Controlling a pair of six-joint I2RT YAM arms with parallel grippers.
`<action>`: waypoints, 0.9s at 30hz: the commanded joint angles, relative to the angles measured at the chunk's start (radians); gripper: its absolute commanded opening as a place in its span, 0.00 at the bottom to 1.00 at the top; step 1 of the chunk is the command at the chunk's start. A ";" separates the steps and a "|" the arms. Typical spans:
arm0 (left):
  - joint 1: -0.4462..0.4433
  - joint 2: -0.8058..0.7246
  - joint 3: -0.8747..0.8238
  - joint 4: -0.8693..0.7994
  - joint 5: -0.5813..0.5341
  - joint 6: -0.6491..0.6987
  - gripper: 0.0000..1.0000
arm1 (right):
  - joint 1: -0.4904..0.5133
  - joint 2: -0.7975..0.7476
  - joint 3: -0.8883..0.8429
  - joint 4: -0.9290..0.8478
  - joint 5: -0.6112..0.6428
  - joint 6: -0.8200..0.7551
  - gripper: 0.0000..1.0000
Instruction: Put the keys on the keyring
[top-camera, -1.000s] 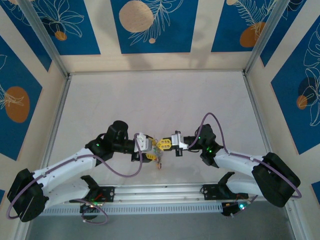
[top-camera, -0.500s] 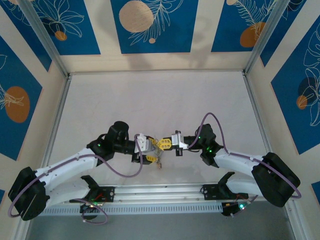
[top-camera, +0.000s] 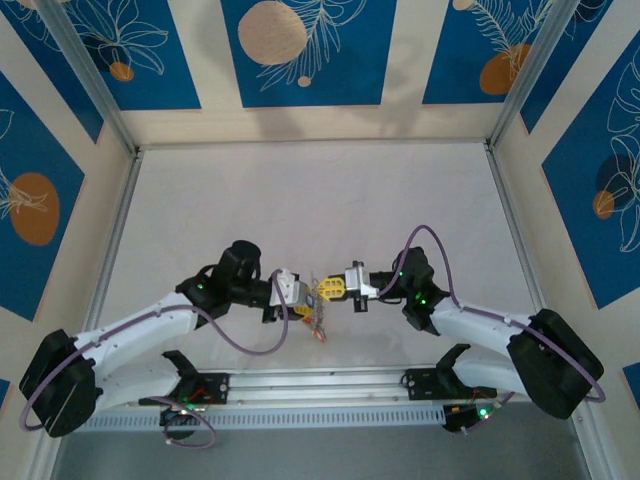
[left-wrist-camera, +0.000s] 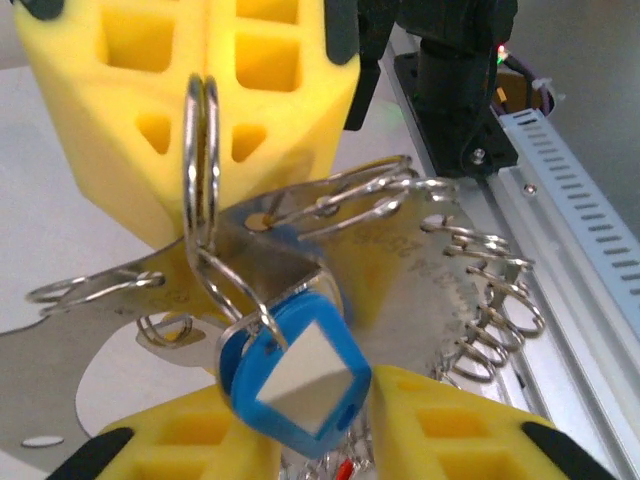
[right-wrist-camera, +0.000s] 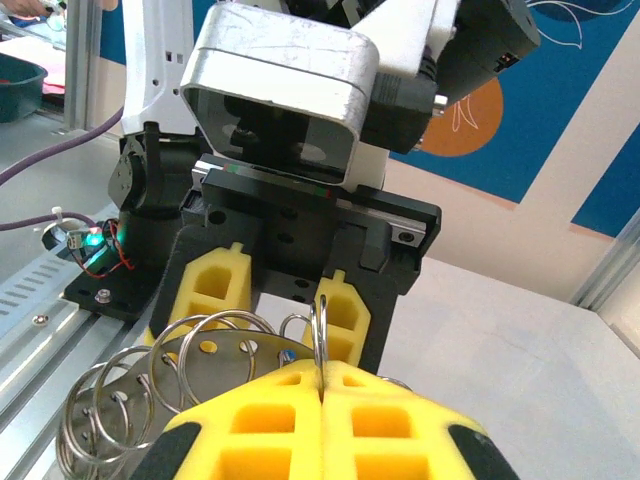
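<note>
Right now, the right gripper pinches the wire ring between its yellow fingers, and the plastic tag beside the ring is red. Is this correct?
Not fully. The tag is blue with a white face, not red; the left wrist view shows it. The rest holds: the right gripper is shut on the wire ring between its yellow fingers.

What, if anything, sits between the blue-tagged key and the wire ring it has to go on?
Nothing visible. The blue-tagged key hangs right against the lower curve of the keyring, which the right gripper pinches at its top. A metal plate of small rings lies just behind.
</note>
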 joint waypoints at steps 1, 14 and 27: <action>0.010 -0.025 0.022 -0.019 -0.006 0.026 0.22 | -0.006 -0.030 -0.004 0.009 -0.017 -0.019 0.00; 0.011 0.026 0.185 -0.325 -0.123 0.163 0.00 | 0.006 -0.055 0.054 -0.222 0.108 -0.108 0.00; -0.025 0.110 0.404 -0.712 -0.418 0.417 0.00 | 0.038 -0.045 0.097 -0.390 0.165 -0.195 0.00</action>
